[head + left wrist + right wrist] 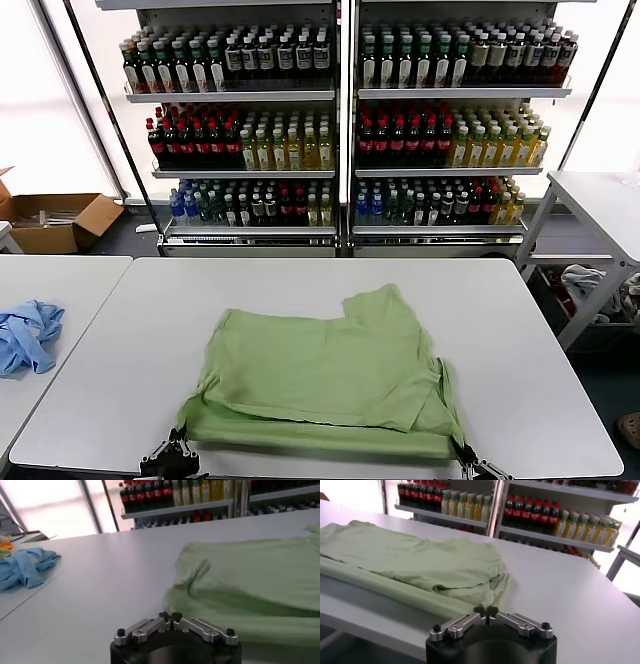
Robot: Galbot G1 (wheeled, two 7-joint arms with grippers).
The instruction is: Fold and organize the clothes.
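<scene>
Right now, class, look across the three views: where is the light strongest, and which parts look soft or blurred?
Head view: bright windows wash out both upper corners beside the drink shelves; the green shirt is evenly lit. Left wrist view: the window glares at upper left, and the shirt looks smeared behind the sharper left claw. Right wrist view: the far bottles look soft, and the right claw is crisp.

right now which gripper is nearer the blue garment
Left. The left gripper sits at the green shirt's near-left corner, toward the blue garment; the right gripper is at the opposite corner.
</scene>
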